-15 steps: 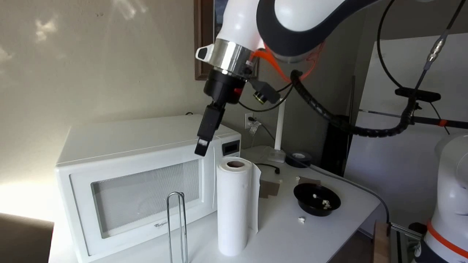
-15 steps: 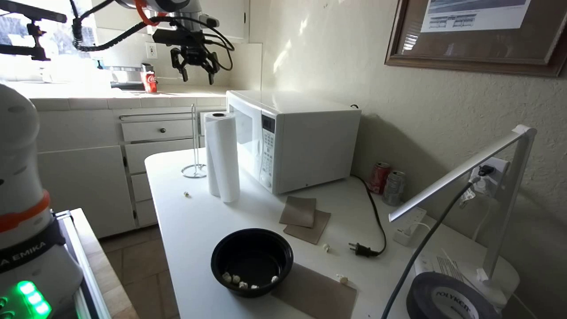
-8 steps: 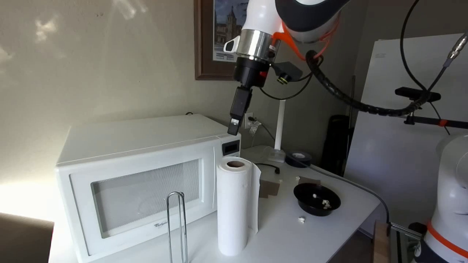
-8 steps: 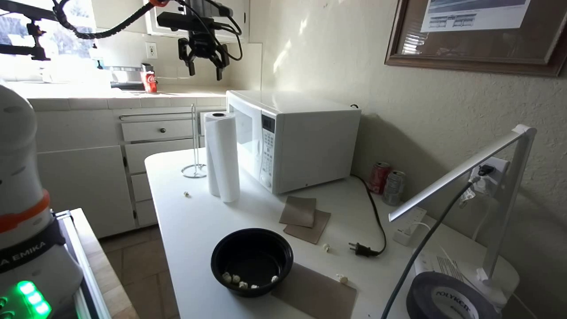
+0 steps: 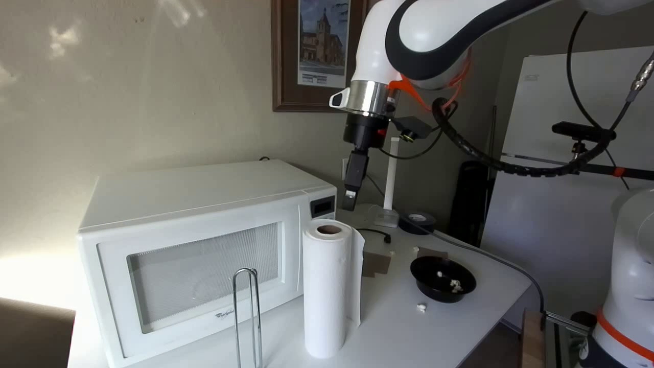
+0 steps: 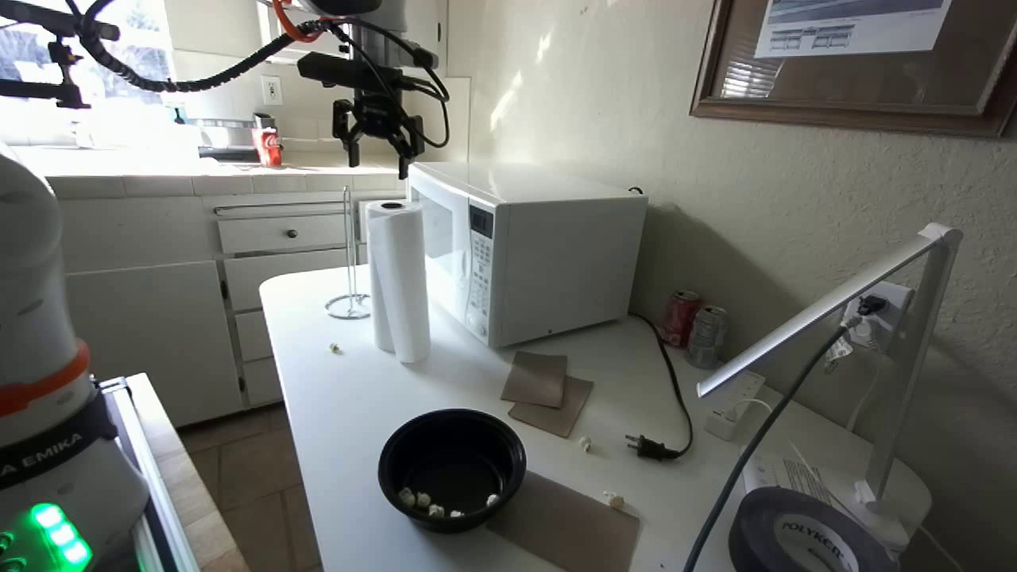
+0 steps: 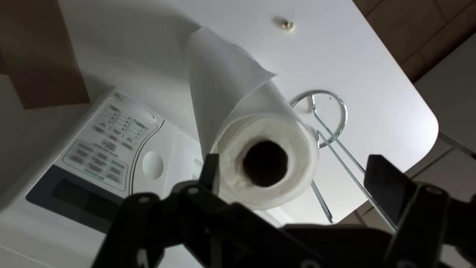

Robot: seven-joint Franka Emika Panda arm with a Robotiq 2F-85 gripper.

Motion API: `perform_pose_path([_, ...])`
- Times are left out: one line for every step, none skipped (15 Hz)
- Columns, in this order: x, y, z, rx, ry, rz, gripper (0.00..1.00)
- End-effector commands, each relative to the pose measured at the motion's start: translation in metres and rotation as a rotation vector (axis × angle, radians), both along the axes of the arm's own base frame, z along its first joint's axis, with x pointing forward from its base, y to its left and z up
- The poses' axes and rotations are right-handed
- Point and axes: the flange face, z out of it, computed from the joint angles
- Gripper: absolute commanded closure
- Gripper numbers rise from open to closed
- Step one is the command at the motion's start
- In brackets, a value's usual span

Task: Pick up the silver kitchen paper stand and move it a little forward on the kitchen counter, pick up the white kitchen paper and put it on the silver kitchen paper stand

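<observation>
The white kitchen paper [image 5: 325,291] stands upright on the kitchen counter [image 5: 393,327] in both exterior views, in front of the microwave, with a loose sheet end hanging at its side. The silver kitchen paper stand [image 6: 349,238] stands upright and bare beside the roll. In the wrist view its round wire base [image 7: 344,111] shows past the roll, and its loop runs partly behind my right finger. My gripper [image 7: 297,176] is open and empty above the roll. The roll's top and dark core lie between the fingers, nearer the left finger. My gripper [image 6: 379,161] hangs above the roll's height.
The white microwave [image 6: 568,270] stands close behind the roll. A black bowl [image 6: 453,469] with popcorn, brown sheets [image 6: 536,377], a power cord [image 6: 674,389], a lamp [image 6: 906,365], cans [image 6: 705,338] and tape [image 6: 802,532] sit farther along the counter. A counter edge [image 7: 386,56] lies beyond the stand.
My gripper has moved from over the stand's side toward the roll, first rising, then coming down. It stays open. The stand and the roll have not moved.
</observation>
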Motion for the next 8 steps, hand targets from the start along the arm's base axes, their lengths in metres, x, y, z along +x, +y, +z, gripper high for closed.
perform_pose_path([-0.002, -0.009, -0.028, 0.0, 0.007, 0.008, 0.0])
perform_pose_path([-0.001, -0.01, -0.032, -0.007, -0.003, 0.011, 0.0])
perform_pose_path([0.001, -0.011, -0.036, -0.013, -0.014, 0.013, 0.0])
perform_pose_path([0.003, -0.013, -0.04, -0.017, -0.026, 0.012, 0.0])
perform_pose_path([0.005, -0.014, -0.043, -0.02, -0.041, 0.013, 0.0])
perform_pose_path([0.008, -0.015, -0.046, -0.024, -0.054, 0.013, 0.0])
perform_pose_path([0.01, -0.016, -0.048, -0.026, -0.064, 0.013, 0.0])
perform_pose_path([0.013, -0.017, -0.05, -0.03, -0.075, 0.013, 0.0])
